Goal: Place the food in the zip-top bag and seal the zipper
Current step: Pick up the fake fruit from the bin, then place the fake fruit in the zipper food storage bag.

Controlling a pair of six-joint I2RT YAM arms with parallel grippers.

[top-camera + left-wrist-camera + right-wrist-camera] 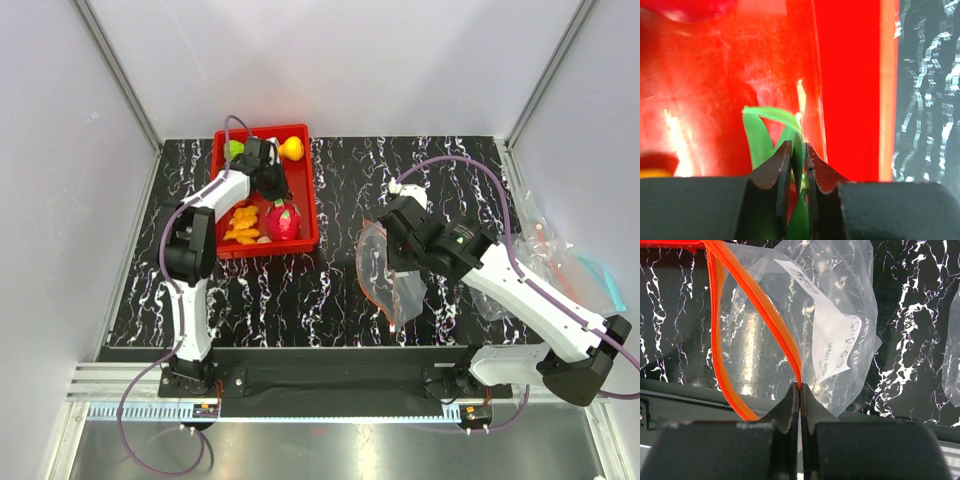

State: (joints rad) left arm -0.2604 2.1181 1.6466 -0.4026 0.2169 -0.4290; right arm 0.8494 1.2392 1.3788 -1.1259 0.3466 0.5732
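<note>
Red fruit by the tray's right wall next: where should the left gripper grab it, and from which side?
Come straight down from above: the red fruit lies low in the tray, wall on its right, orange pieces on its left. Pinch it by the green leaves at its far end, where the gripper already holds it.

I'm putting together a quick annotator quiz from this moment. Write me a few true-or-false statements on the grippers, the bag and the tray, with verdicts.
1. The right gripper is shut on the orange-red zipper strip of the clear plastic zip-top bag. True.
2. The bag's mouth is sealed flat. False: the strip gapes in an open loop.
3. The left gripper pinches a green plastic leaf inside the shallow red rectangular tray. True.
4. Toy food already lies in the bag. False: the bag looks empty; the toy food pieces are in the tray.
5. The tray sits on the right arm's side. False: it is on the left arm's side.
</note>
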